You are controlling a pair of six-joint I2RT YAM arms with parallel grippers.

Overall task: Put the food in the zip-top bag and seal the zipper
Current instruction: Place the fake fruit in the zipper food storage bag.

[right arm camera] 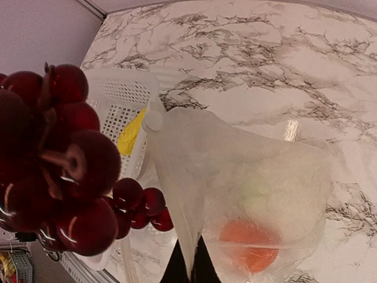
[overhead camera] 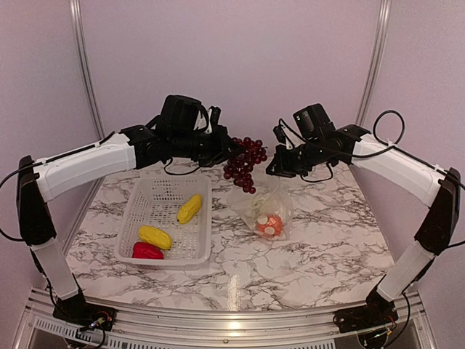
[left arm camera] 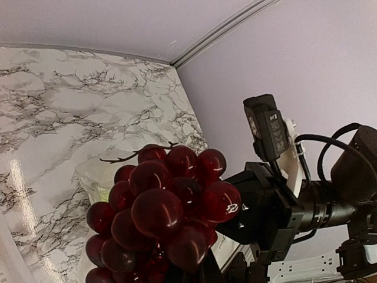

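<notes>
We see both arms stretched inward above the table (overhead camera: pixel 327 240). Our left gripper (overhead camera: pixel 221 151) clasps the grapes (overhead camera: pixel 245 163) in the air just left of the zip-top bag (overhead camera: pixel 265 207), whose raised mouth our right gripper (overhead camera: pixel 275 170) pinches; the bag stands right of the basket (overhead camera: pixel 156 196), orange fruit (overhead camera: pixel 269 224) inside

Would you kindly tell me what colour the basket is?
White; the basket shows best in the top external view.
</notes>
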